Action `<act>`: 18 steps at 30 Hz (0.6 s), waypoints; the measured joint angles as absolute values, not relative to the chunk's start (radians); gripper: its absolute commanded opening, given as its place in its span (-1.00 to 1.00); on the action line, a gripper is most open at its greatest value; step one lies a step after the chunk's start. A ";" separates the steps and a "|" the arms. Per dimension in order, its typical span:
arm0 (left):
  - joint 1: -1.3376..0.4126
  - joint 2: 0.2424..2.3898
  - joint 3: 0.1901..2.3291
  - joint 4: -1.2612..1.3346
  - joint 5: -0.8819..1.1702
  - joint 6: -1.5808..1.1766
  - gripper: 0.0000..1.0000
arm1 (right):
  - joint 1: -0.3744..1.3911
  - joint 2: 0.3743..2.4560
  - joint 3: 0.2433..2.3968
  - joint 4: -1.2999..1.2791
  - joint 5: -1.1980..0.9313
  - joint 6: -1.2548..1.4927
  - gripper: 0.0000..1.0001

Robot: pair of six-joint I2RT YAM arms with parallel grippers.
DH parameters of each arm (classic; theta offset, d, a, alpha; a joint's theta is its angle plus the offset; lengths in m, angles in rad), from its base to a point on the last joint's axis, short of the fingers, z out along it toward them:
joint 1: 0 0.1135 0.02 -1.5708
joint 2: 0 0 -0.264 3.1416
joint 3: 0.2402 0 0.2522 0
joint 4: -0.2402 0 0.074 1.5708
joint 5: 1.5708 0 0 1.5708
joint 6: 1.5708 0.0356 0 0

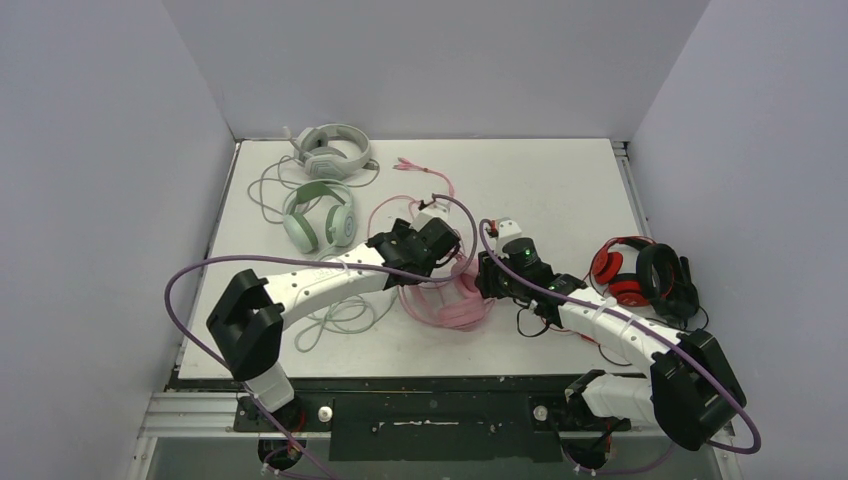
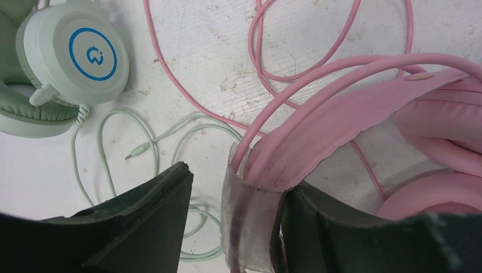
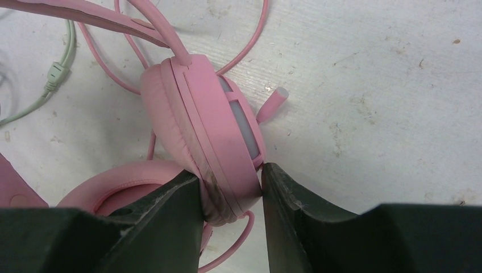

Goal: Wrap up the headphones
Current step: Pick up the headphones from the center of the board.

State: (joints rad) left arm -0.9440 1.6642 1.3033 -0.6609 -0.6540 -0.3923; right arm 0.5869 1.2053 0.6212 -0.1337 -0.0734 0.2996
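The pink headphones (image 1: 455, 300) lie at mid-table between both arms. My right gripper (image 3: 230, 170) is shut on one pink ear cup (image 3: 199, 119), a finger pressing each side. The other cup (image 3: 125, 182) lies flat beside it. My left gripper (image 2: 239, 176) is open around the pink headband (image 2: 341, 108). Band and cable rest against its right finger, with a clear gap to the left finger. Loose pink cable (image 1: 430, 180) loops toward the back. The mint green headphones (image 1: 320, 215) and grey-white headphones (image 1: 330, 148) lie at the back left.
A red-and-black headset (image 1: 640, 272) sits at the right edge, beside my right arm. Mint cable and its plug (image 2: 139, 151) trail under my left gripper and along the left arm. White walls close in three sides.
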 measured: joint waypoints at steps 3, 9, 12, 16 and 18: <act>-0.948 1.687 1.320 -0.683 -0.659 -0.393 -0.20 | 0.590 1.205 0.622 -0.128 -0.076 0.301 -0.26; -0.950 1.708 1.332 -0.714 -0.664 -0.395 -1.00 | 0.591 1.206 0.623 -0.120 -0.084 0.304 -0.19; -0.950 1.710 1.332 -0.738 -0.665 -0.387 -1.00 | 0.591 1.206 0.626 -0.109 -0.086 0.308 -0.03; -0.953 1.711 1.332 -0.751 -0.672 -0.397 -1.00 | 0.591 1.181 0.629 -0.106 -0.091 0.325 0.18; -0.952 1.711 1.331 -0.751 -0.681 -0.406 -1.00 | 0.591 1.149 0.629 -0.106 -0.090 0.329 0.35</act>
